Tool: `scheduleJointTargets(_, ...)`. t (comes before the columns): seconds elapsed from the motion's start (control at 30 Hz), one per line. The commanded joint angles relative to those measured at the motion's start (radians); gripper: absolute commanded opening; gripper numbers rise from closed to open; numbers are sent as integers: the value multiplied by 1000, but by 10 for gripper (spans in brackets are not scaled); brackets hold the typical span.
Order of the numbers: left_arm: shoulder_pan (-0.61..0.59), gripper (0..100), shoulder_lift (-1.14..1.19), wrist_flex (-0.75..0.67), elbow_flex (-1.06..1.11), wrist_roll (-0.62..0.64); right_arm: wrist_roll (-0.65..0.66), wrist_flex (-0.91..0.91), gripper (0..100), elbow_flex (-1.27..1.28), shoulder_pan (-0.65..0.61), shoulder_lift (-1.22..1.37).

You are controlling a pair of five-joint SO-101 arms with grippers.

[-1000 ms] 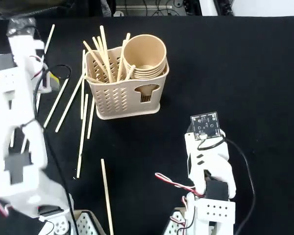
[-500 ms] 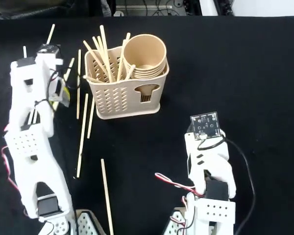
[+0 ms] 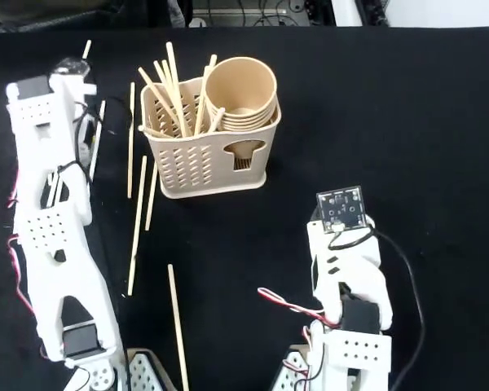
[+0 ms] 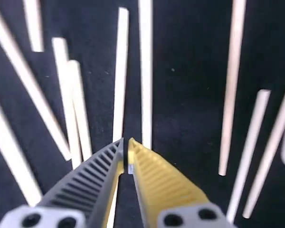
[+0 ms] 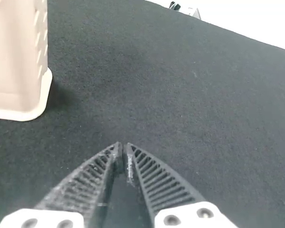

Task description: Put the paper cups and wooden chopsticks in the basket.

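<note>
The beige basket (image 3: 204, 159) stands at the table's far middle, holding a stack of paper cups (image 3: 240, 88) and several wooden chopsticks (image 3: 173, 85). More chopsticks lie loose left of it, one (image 3: 131, 138) close to its side and one (image 3: 177, 326) near the front. My left arm (image 3: 45, 122) reaches along the left side over those sticks. Its gripper (image 4: 125, 142) is shut just above a chopstick (image 4: 120, 71) that runs under the fingertips; other sticks (image 4: 145, 71) lie alongside. My right gripper (image 5: 121, 148) is shut with nothing in it, low over the black cloth, with the basket's corner (image 5: 19, 61) ahead.
The table is covered in black cloth (image 3: 407, 122), bare to the right of the basket. My right arm (image 3: 346, 261) sits folded at the front right. Cables (image 3: 285, 303) trail near its base. Loose chopsticks (image 3: 138, 224) spread between my left arm and the basket.
My left arm has come down at the far left, over the loose chopsticks. Two slanting sticks beside the basket have shifted to lie straighter. The right arm has kept still.
</note>
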Motion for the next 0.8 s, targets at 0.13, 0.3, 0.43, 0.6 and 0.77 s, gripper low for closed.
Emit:
scheduleJointTargets(0.13,125,28,-419,12,108,173,9,-21,13,-2,-14,-10)
scheduleJointTargets(0.3,183,28,-677,-25,186,275,9,-21,13,-2,-14,-10)
scheduleJointTargets(0.43,186,28,-852,-126,321,341,9,-21,13,-2,-14,-10)
scheduleJointTargets(0.6,179,28,-1089,-308,662,345,9,-21,13,-2,-14,-10)
scheduleJointTargets(0.77,176,28,-1412,-657,1093,341,9,-21,13,-2,-14,-10)
